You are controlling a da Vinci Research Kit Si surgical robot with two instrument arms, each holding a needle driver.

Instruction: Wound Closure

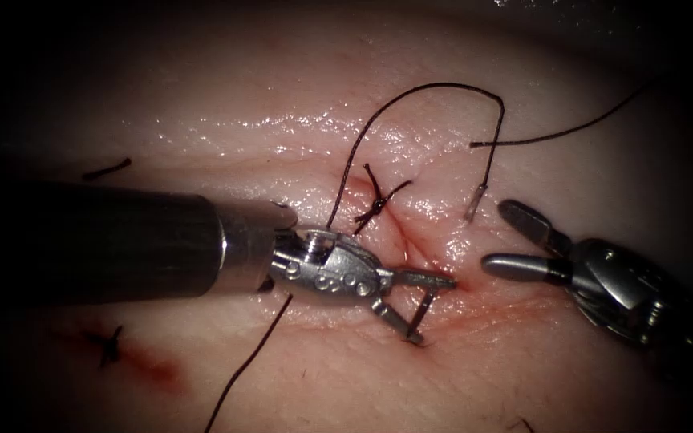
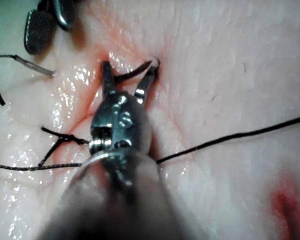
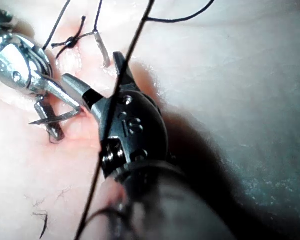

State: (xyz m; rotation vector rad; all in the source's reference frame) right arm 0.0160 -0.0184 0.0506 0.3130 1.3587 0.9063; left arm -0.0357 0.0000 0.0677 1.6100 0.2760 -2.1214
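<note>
My left tool (image 1: 435, 310) lies low over the tissue (image 1: 298, 120) with its fingers spread wide. They straddle the needle (image 1: 423, 313) without clamping it. One finger points along the cut (image 1: 411, 240) and the other angles down on the cut's left side. The needle is in the tissue. A short dark stretch of its curve stands out of the surface between my spread left fingers. In the right wrist view this stretch (image 3: 55, 118) tapers to a sharp point. The needle's pale blunt tail (image 1: 475, 202) sticks up on the right side of the cut, and the rest of the curve between is buried.

In the left wrist view the exposed arc (image 2: 132, 74) bridges the two finger tips of my left tool (image 2: 130, 67).

My right tool (image 1: 503, 236) sits just right of the cut near the tail. Its fingers are released and hold nothing. From its own wrist view (image 3: 95, 67) the fingers open toward the tail.

The thread (image 1: 443, 85) is dark and fine. It rises from the needle's tail, arches over the tissue, comes down past a tied stitch (image 1: 374, 205) on the cut, passes under my left shaft and runs off toward the lower edge. Another strand (image 1: 571, 132) trails away to the right.

The tissue is pale, wet and shiny, pink along the cut. There is a smear of red fluid (image 1: 158, 370) beside another knot (image 1: 110, 345) far to the left, and a cut end of thread (image 1: 106, 169) lies above my left shaft.
</note>
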